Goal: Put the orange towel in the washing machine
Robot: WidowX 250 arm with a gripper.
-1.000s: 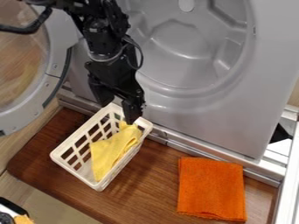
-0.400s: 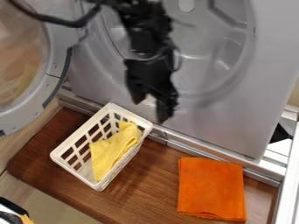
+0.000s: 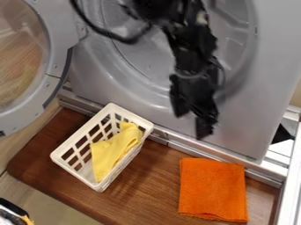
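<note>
Claw has moved closer to the orange towel.
Likely the approach: its fingers are spread, empty. The towel lies below-right of it on the counter; next, lower and pinch.

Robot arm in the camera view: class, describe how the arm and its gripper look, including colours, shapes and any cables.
The arm is black, with chunky, jointed segments. A thick black cable loops out from its upper part, and a thinner dark cable bows out beside the wrist. The gripper is also black, with two blocky fingers.
</note>
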